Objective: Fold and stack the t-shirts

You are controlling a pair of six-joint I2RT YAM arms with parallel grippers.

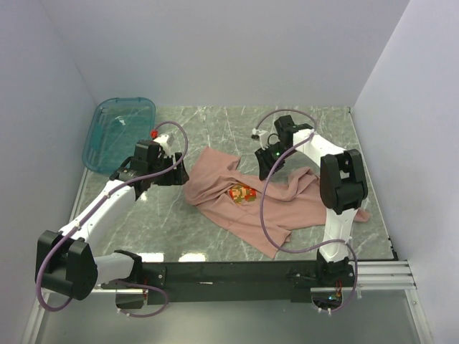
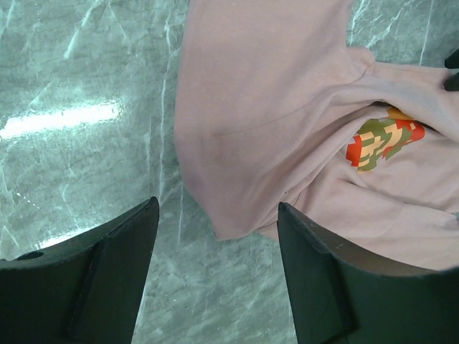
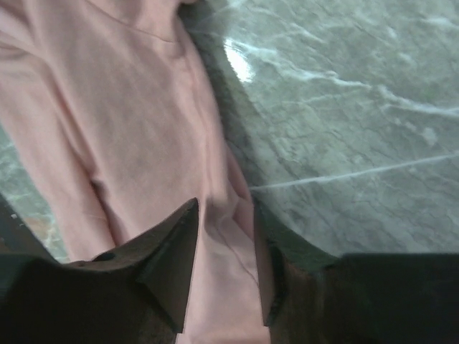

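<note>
The left tool (image 2: 216,215) is held spread wide, with nothing between its fingers (image 2: 115,272). It is poised over the surface (image 1: 215,129), just beside the left edge of the shirt (image 1: 219,183). In its wrist view a rounded corner of pink cloth is seen between the two fingertips, lying flat on the marble below them.

The right tool (image 3: 224,215) is set low at the far side of the shirt. Its jaws are kept a little apart, and a raised ridge of pink cloth is seen running between them. Whether that ridge is pinched or merely straddled cannot be told.

The shirt is spread crumpled and unfolded on the middle of the surface, between the two tools. One part is drawn out toward the far left and another trails to the right, past the right arm. The pixel print (image 2: 384,140) is turned face up near the middle of the cloth, with folds gathered around it.

A teal bin (image 1: 118,132) is placed at the far left corner of the surface, well apart from the shirt.
</note>
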